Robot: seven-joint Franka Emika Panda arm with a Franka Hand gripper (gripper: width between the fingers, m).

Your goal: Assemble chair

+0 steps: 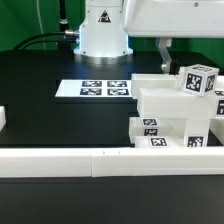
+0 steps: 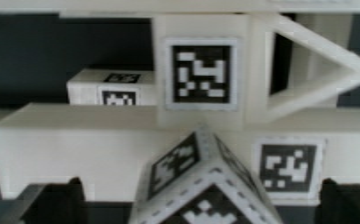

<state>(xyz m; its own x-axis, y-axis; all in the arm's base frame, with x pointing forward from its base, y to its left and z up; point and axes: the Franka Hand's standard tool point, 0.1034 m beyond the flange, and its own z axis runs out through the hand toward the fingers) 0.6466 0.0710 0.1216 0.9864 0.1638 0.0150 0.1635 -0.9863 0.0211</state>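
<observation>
Just beneath tool (image 1: pixel 165 66): chair (image 1: pixel 170 108) (tagged)

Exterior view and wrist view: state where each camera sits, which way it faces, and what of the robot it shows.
Exterior view: off the arm, looking over the border rail and across the table at the robot base; base, arm and gripper show.
Wrist view: on the wrist, close against the chair parts; the gripper fingertips show at the bottom corners.
Shared: the tagged chair parts.
</observation>
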